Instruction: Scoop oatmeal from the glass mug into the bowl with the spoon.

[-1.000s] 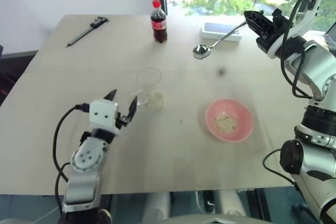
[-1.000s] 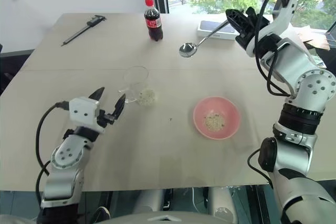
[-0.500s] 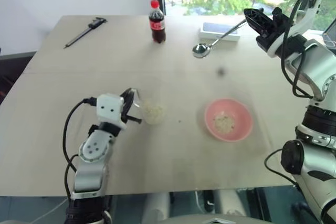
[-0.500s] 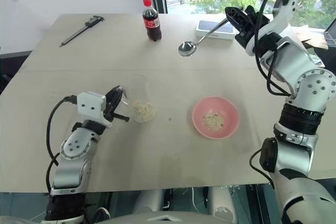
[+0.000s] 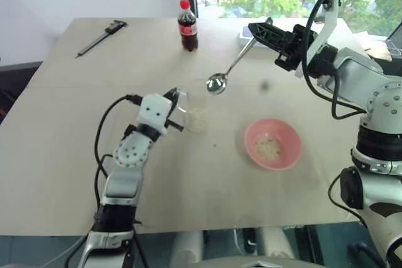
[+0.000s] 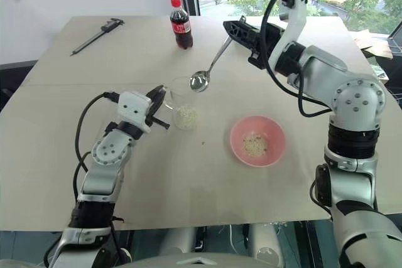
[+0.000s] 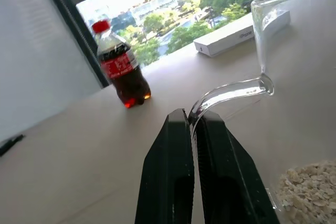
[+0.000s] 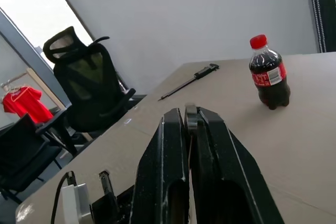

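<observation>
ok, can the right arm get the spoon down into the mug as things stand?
Probably yes. The right gripper holds the spoon with its bowl hanging just above the glass mug, whose mouth looks unobstructed. The left gripper is clamped on the mug's handle at the side, out of the spoon's way.

Nothing legible anywhere. Red label on the cola bottle (image 7: 119, 69) carrying white script too blurred to read. Small grey print on the side of the white box (image 7: 242, 29), likewise unreadable.
</observation>
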You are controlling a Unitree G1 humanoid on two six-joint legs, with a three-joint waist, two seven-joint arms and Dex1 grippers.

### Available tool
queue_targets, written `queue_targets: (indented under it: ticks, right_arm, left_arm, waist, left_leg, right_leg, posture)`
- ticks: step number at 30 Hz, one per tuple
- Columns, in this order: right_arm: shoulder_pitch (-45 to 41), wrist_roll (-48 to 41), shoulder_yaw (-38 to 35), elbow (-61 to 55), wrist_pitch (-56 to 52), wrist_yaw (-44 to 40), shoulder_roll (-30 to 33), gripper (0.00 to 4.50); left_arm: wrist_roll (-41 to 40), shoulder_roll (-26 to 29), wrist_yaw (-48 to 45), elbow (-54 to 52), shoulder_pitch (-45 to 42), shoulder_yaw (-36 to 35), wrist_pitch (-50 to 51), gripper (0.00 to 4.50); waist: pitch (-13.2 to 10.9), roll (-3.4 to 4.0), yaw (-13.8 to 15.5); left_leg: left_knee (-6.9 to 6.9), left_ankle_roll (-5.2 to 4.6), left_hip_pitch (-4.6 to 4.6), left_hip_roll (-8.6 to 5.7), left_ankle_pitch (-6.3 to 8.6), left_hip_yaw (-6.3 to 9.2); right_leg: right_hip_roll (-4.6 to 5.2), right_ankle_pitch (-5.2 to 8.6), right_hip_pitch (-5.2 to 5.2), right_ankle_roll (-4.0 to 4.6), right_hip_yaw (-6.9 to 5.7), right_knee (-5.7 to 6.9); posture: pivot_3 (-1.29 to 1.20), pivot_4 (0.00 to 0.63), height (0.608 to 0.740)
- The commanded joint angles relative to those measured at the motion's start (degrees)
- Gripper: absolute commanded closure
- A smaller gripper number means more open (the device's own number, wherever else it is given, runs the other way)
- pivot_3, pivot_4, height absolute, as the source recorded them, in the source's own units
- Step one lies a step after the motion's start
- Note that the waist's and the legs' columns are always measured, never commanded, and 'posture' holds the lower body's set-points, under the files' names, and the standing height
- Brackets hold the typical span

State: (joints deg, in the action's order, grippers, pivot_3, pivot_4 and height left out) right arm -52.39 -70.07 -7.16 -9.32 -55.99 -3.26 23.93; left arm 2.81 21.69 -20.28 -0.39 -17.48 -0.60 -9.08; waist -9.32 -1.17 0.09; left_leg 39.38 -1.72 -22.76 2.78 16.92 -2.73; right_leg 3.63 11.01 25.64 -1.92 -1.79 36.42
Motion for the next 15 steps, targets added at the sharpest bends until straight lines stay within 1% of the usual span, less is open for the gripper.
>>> queue_targets:
  ticks: [1, 4, 7, 11, 15]
  right_arm:
    - [-2.38, 2.36, -0.54, -0.50, 1.66, -2.05, -0.66, 4.50]
    - [-2.65, 4.75, 0.16, -1.08, 1.31, -3.75, -0.50, 4.50]
    - [-1.04, 8.43, 2.98, -3.47, 0.95, -6.18, -0.08, 4.50]
    - [1.37, 15.66, 8.36, -5.90, 2.80, -10.37, 0.89, 4.50]
    - [4.43, 23.58, 12.85, -6.63, 7.26, -13.15, 0.01, 4.50]
  left_arm:
    - [0.39, 0.54, -0.81, 2.30, -2.64, 0.76, -5.59, 4.41]
    - [0.33, 0.68, -1.32, 5.10, -4.16, 1.13, -8.12, 4.41]
    - [0.06, 0.28, -1.61, 7.41, -5.80, 1.40, -9.92, 4.41]
    - [-0.87, -0.92, -2.56, 10.05, -8.23, 1.93, -11.23, 4.41]
    - [-2.01, -2.16, -4.51, 11.91, -10.79, 2.52, -11.89, 4.41]
  waist:
    - [0.00, 0.00, -0.01]
    - [0.00, 0.00, -0.03]
    - [0.00, 0.01, -0.12]
    - [0.00, 0.00, -0.10]
    - [0.00, 0.00, -0.07]
  left_leg:
    - [0.00, 0.00, 0.00, 0.00, 0.00, 0.00]
    - [-0.01, 0.00, -0.01, 0.00, 0.00, 0.00]
    - [-0.02, 0.01, -0.02, 0.01, 0.00, 0.01]
    - [-0.01, 0.01, -0.03, 0.01, 0.00, 0.04]
    - [0.03, 0.01, -0.05, -0.02, 0.00, 0.02]
  right_leg:
    - [0.00, 0.00, 0.00, 0.00, 0.00, -0.01]
    - [0.00, 0.00, 0.01, 0.00, -0.01, -0.01]
    - [0.00, 0.00, 0.02, 0.00, -0.02, -0.03]
    - [0.00, 0.00, 0.01, -0.01, -0.06, -0.04]
    - [0.03, 0.00, 0.00, -0.01, -0.06, -0.04]
  posture:
    - [0.00, 0.150, 0.740]
    - [0.00, 0.150, 0.740]
    - [0.00, 0.150, 0.740]
    - [0.00, 0.150, 0.740]
    - [0.00, 0.150, 0.740]
